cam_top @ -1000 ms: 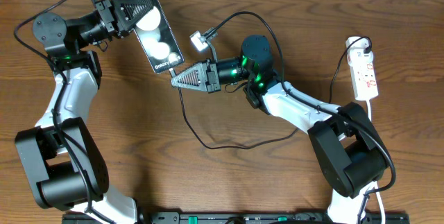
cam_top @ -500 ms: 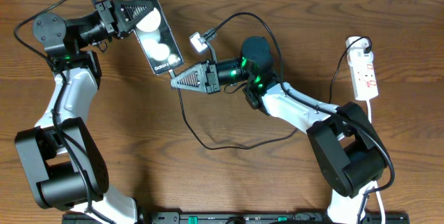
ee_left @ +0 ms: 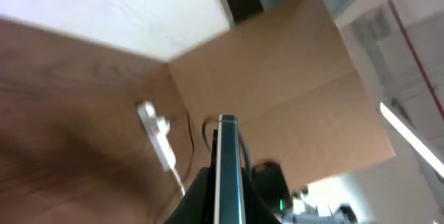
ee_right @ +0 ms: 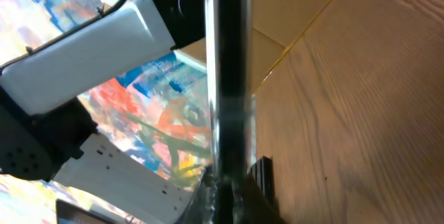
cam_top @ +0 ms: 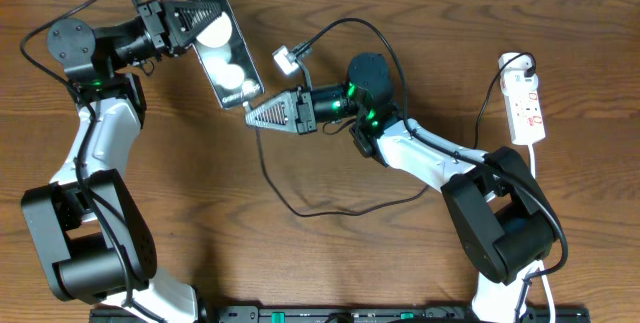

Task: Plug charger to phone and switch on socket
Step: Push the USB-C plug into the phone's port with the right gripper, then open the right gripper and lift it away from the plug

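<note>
Step in hand — mating charger [cam_top: 263, 153] tip into phone [cam_top: 228, 53]. Your left gripper [cam_top: 190, 23] clamped on phone, held tilted at table's 11 o'clock. Right gripper [cam_top: 255, 115] at phone's 5 o'clock end, jaw gap unreadable. Next: confirm tip seated, then reach socket [cam_top: 526, 108] at 2 o'clock — press switch.
</note>
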`<state>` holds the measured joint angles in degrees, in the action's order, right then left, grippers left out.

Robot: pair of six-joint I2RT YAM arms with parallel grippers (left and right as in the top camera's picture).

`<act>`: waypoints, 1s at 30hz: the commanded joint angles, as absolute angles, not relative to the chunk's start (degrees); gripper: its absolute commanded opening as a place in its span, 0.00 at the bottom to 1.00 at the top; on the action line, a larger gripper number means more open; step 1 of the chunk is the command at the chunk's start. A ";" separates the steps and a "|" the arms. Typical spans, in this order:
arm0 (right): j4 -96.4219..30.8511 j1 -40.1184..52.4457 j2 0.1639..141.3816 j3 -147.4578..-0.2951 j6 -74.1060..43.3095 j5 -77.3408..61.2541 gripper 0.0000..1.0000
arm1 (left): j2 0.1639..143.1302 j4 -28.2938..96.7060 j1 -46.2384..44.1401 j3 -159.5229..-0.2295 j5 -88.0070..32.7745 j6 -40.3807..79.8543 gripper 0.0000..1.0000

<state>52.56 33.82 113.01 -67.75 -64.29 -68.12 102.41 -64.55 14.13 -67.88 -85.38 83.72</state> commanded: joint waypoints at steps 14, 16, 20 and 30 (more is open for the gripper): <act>52.90 33.08 113.16 -68.16 -63.20 -69.65 0.99 | 100.95 -65.04 18.85 -68.31 -89.54 82.32 0.07; 52.88 33.04 113.16 -68.14 -62.48 -70.26 0.99 | 100.95 -65.06 20.47 -68.31 -89.78 82.32 0.07; 47.97 32.93 113.16 -68.14 -59.48 -70.15 0.99 | 100.95 -64.53 23.44 -68.31 -90.02 82.41 0.07; 11.20 30.70 113.14 -68.84 -40.42 -54.41 0.99 | 100.95 -64.16 26.06 -68.31 -90.02 82.76 0.08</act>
<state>14.79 32.12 113.10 -67.81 -49.25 -60.82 102.41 -63.66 26.04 -67.88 -89.76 82.65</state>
